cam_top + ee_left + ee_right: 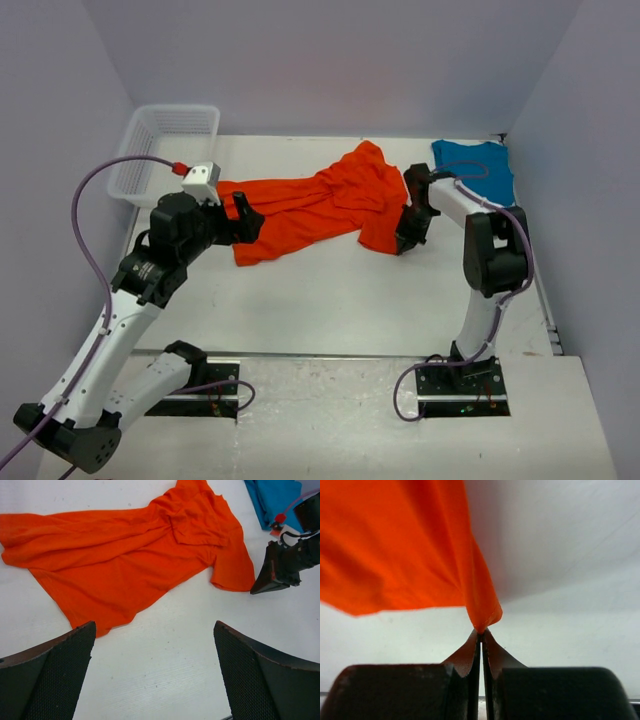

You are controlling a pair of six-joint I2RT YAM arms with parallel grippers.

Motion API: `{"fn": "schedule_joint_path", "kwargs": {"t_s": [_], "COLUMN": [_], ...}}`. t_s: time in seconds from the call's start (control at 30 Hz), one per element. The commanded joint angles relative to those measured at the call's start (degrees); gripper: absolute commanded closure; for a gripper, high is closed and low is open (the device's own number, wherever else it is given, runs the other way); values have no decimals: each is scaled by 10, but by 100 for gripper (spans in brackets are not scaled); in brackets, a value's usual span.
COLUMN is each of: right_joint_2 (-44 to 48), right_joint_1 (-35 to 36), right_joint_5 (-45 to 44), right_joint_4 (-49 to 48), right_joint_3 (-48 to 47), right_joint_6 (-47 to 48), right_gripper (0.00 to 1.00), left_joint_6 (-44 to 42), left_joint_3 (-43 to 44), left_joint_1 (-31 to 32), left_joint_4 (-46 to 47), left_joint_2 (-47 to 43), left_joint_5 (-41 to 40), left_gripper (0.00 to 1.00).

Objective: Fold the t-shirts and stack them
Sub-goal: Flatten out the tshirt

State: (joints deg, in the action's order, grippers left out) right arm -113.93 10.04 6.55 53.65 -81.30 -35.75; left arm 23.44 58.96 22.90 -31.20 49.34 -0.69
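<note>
reader: grip, each side?
describer: right gripper (481, 636) is pinched tight on a corner of the crumpled bright orange-red cloth t-shirt (320, 200). left gripper (155, 630) gapes wide, holding nothing, near its left end.
reader: shirts?
describer: orange one sprawls across the white table (330, 300). plain teal-blue cloth t-shirt (475, 165) lies far right.

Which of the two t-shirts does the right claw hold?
The orange-red t-shirt: the right claw is shut on its edge. The teal-blue t-shirt lies in the far right corner, gripped by no claw.
</note>
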Motion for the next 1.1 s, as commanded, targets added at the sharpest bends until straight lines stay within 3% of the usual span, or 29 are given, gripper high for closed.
{"fn": "schedule_joint_path", "kwargs": {"t_s": [0.0, 0.2, 0.23, 0.27, 0.33, 0.37, 0.5, 0.77, 1.07], "right_joint_2": [117, 151, 149, 148, 146, 144, 144, 91, 6], "right_joint_1": [60, 87, 88, 93, 99, 104, 106, 109, 106], "right_joint_5": [-36, -52, -52, -51, -62, -63, -72, -180, -195], "right_joint_4": [-56, -97, -99, -101, -101, -99, -102, -30, 23], "right_joint_3": [52, 90, 90, 91, 92, 93, 116, 82, -10], "right_joint_6": [-34, -21, -14, -9, 3, 8, 2, -68, -93], "right_gripper": [100, 98, 90, 74, 64, 51, 33, 35, 38], "left_joint_6": [1, 5, 6, 7, 9, 11, 13, 11, 0], "left_joint_3": [-19, -25, -24, -24, -24, -24, -25, -10, 9], "left_joint_1": [-2, -2, -2, -2, -2, -2, -2, -2, -2], "left_joint_4": [11, 8, 7, 7, 8, 8, 11, 17, 1], "left_joint_2": [6, 5, 5, 5, 6, 6, 14, 30, 21], "left_joint_5": [24, 31, 31, 31, 31, 31, 38, 49, 53], "left_gripper": [0, 0, 0, 0, 0, 0, 0, 0, 0]}}
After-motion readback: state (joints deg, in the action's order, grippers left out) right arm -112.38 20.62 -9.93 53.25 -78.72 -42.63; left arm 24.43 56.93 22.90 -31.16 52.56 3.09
